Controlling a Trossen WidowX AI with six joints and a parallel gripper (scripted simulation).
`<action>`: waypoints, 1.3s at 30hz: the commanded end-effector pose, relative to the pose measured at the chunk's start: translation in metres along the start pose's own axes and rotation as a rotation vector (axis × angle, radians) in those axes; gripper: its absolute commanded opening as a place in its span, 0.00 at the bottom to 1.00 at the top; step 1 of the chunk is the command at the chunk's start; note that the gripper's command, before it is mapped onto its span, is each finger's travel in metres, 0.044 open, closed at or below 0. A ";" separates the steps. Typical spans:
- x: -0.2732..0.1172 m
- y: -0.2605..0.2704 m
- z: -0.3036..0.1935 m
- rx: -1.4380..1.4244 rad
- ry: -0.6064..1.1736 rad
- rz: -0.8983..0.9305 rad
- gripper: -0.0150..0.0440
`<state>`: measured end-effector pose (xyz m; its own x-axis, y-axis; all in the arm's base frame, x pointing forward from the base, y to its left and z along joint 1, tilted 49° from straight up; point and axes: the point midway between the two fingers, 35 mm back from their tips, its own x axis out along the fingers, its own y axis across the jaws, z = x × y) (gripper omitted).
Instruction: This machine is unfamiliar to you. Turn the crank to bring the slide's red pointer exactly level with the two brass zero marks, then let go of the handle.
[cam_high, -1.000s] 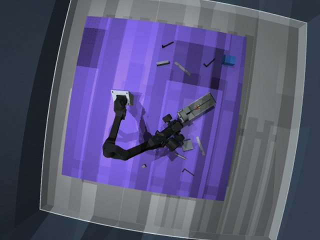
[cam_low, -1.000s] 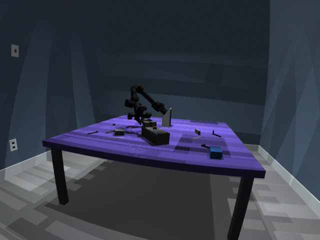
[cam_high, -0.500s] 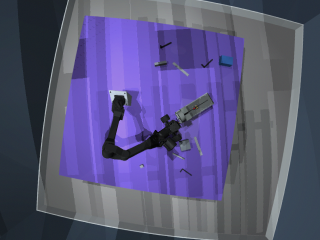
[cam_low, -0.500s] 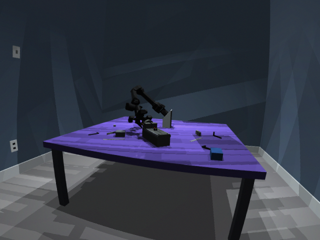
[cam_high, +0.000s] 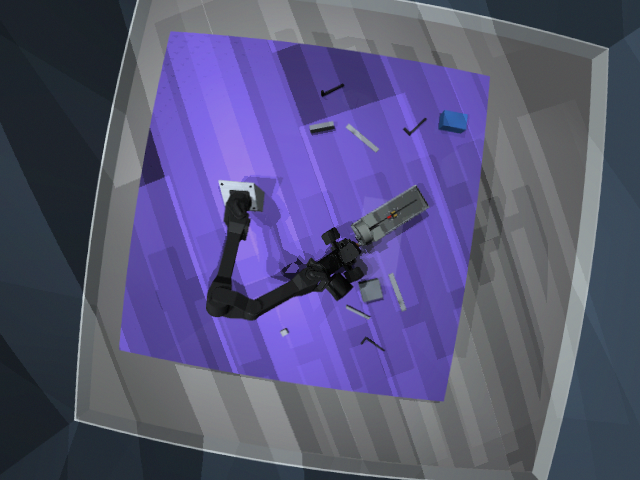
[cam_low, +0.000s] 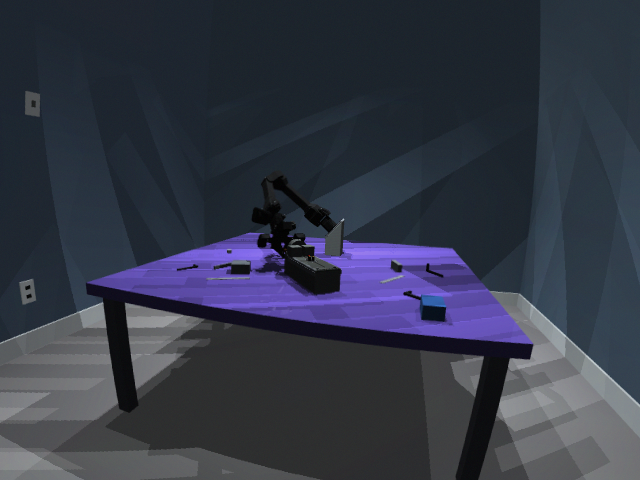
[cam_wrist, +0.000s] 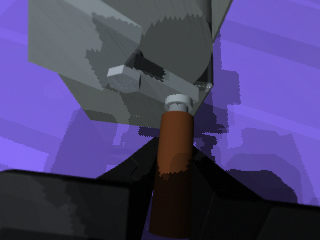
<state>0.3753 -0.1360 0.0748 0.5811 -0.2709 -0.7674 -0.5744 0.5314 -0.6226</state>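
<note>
The grey machine stands on the table, with a slide slot along its top. The red pointer sits in the slot close to the brass zero marks, seemingly a little toward the crank end; the exact offset is too small to tell. The pointer and marks are out of the wrist view. The crank's orange-brown handle projects from the end of the crank arm, to the right of the hub bolt in the wrist view. My gripper is shut on this handle, a black finger on each side.
A grey block and pale bars lie near the gripper. Another bar, a small block, black hooked pieces and a blue block lie farther off.
</note>
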 end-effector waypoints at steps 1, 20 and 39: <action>0.006 0.005 -0.006 0.002 0.010 0.010 0.25; 0.009 0.010 -0.009 0.002 0.010 0.010 0.25; 0.010 0.013 -0.010 0.002 0.010 0.010 0.25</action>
<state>0.3719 -0.1382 0.0661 0.5869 -0.2756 -0.7613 -0.5668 0.5316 -0.6294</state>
